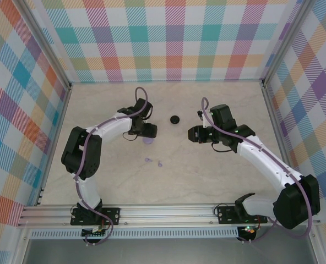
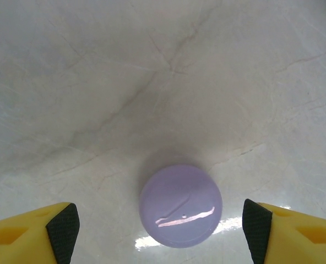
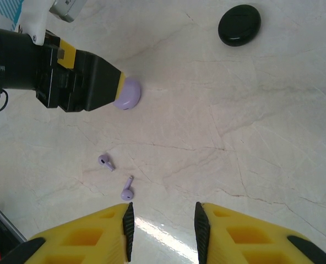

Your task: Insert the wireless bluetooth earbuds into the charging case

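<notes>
1. The lavender case (image 2: 180, 206) is seen shut, dome up, on the table (image 2: 152, 66). Above it hovers the left gripper (image 2: 160, 235), whose jaws are spread wide, with neither pad (image 2: 63, 231) touching it.
2. That hover is judged a set-up for clamping or steadying the case, since the lid must be raised before anything can be seated.
3. One bud (image 3: 106, 161) and a second bud (image 3: 128, 190), both lavender, are left loose on the table near each other, at about 6 o'clock of their case in the top view and apart from it.
4. The right gripper (image 3: 164, 231) is held above the table with its jaws narrowly parted and nothing between them. The buds lie at its 8 o'clock, and the small gap is judged suited to so tiny a pick.
5. The black case (image 3: 239, 25) is shut, at 1 o'clock of the lavender one, apart from both grippers.
</notes>
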Action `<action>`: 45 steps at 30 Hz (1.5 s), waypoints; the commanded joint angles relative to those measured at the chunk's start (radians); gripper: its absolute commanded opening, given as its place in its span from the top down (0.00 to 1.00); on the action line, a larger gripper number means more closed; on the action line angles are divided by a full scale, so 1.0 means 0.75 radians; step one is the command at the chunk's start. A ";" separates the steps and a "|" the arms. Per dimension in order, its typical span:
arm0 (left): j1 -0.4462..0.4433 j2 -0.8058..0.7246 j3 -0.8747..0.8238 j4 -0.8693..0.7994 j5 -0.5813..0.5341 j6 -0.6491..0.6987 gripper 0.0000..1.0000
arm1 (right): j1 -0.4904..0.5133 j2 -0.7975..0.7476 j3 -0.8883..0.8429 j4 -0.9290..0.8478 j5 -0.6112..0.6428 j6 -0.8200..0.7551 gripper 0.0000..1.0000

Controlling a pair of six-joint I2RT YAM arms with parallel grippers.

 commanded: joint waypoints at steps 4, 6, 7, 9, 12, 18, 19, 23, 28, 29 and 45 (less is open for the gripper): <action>-0.037 0.003 -0.015 -0.013 -0.008 -0.014 0.19 | 0.003 -0.007 -0.004 0.005 -0.009 -0.003 0.62; -0.043 0.020 -0.011 -0.006 -0.002 -0.014 0.19 | 0.001 -0.008 -0.007 0.003 -0.007 -0.004 0.61; -0.045 0.035 -0.004 -0.011 -0.004 -0.014 0.19 | 0.002 -0.010 -0.007 0.001 -0.006 -0.003 0.62; -0.050 0.055 0.009 -0.021 -0.011 -0.014 0.19 | 0.003 -0.014 -0.008 -0.001 -0.003 -0.003 0.61; -0.057 0.086 0.023 -0.028 -0.018 -0.012 0.19 | 0.001 -0.016 -0.005 -0.001 -0.001 -0.005 0.61; -0.064 0.139 0.058 -0.050 -0.033 -0.006 0.22 | 0.003 -0.016 -0.007 -0.002 -0.002 -0.005 0.60; -0.066 0.146 0.061 -0.052 -0.034 -0.006 0.22 | 0.003 -0.016 -0.007 0.000 0.000 -0.005 0.60; -0.074 0.177 0.067 -0.058 -0.037 -0.006 0.26 | 0.003 -0.012 -0.007 -0.001 -0.001 -0.005 0.60; -0.076 0.212 0.086 -0.069 -0.041 -0.005 0.31 | 0.003 -0.016 -0.009 -0.003 0.003 -0.008 0.60; -0.077 0.213 0.089 -0.070 -0.040 -0.006 0.32 | 0.002 -0.017 -0.009 -0.002 0.003 -0.009 0.60; -0.164 0.190 0.097 -0.038 0.060 0.065 0.48 | 0.002 -0.036 -0.031 -0.018 0.108 0.011 0.59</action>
